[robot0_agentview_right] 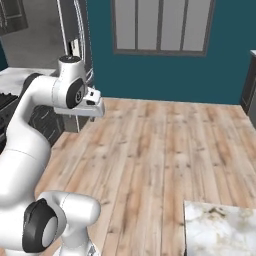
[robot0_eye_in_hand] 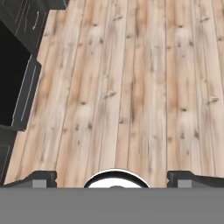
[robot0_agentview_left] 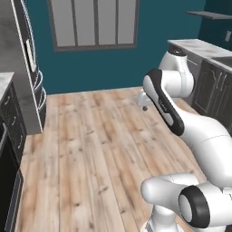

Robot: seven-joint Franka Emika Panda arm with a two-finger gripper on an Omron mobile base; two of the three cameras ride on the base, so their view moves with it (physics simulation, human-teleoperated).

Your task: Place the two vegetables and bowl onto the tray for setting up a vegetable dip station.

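Below the wide-open jaws, bare wooden floor (robot0_eye_in_hand: 131,78) beside dark cabinets (robot0_eye_in_hand: 19,65).

glossy white arm (robot0_agentview_left: 199,131), rounded dark joints

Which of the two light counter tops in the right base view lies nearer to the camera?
The veined marble counter top at the lower right; the other top lies far left, farther away.

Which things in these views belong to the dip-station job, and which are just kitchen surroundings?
Job: hand, open, holding nothing.
Surroundings: floor, window, cabinets, counter.
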